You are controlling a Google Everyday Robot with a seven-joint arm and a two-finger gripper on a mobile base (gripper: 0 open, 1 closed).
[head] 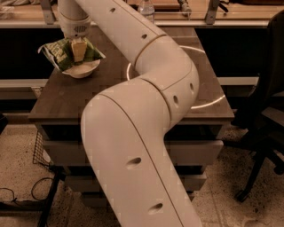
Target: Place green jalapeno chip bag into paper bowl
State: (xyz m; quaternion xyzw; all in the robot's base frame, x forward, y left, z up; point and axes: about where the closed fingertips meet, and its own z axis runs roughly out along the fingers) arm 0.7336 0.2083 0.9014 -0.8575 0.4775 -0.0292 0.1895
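The green jalapeno chip bag [57, 53] is crinkled and light green, and it lies over the paper bowl [82, 70] at the table's far left. Only the front of the bowl's cream-white rim shows beneath it. My gripper [78, 50] comes straight down from above and is opening on the middle of the bag, right over the bowl. One yellowish finger [79, 48] shows in front of the bag. My big white arm [142, 133] fills the middle of the view.
The dark wooden table [75, 99] has a white ring [208, 101] marked on its right half. A clear bottle [145, 9] stands on the shelf behind. A black office chair [266, 115] is at the right, and a wire basket [42, 153] and cables are at the lower left.
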